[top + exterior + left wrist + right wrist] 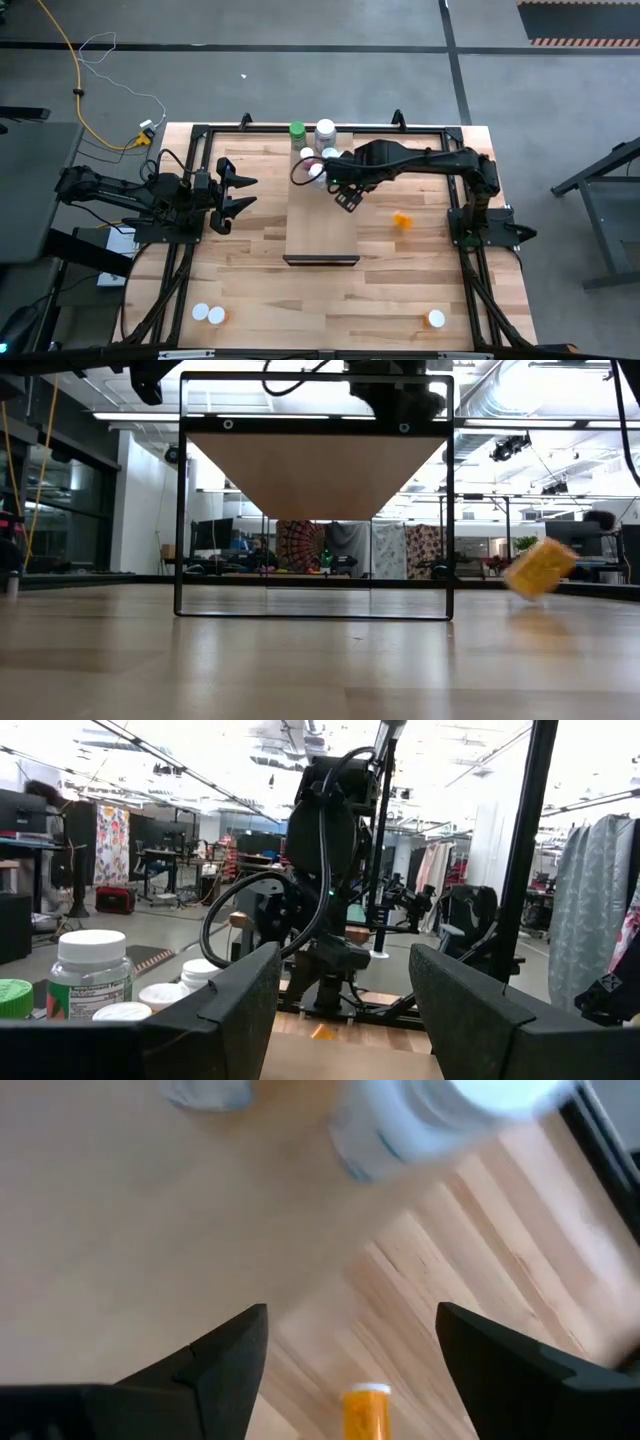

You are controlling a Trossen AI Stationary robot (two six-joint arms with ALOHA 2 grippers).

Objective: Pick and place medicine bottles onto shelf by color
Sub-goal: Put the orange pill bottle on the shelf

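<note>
The shelf is a pale board raised in a black frame at the table's middle; the low view shows its underside. Several medicine bottles stand at its far end, one green-capped and one white-capped; they show again in the left wrist view. My right gripper hangs open over the shelf's right part, pointing steeply down, with nothing between its fingers. An orange bottle is tumbling on the table right of the shelf. My left gripper waits open, left of the shelf.
Two white-capped bottles sit near the table's front left and another near its front right. The shelf's black frame stands upright around the board. Bare tabletop lies between the shelf and the near edge.
</note>
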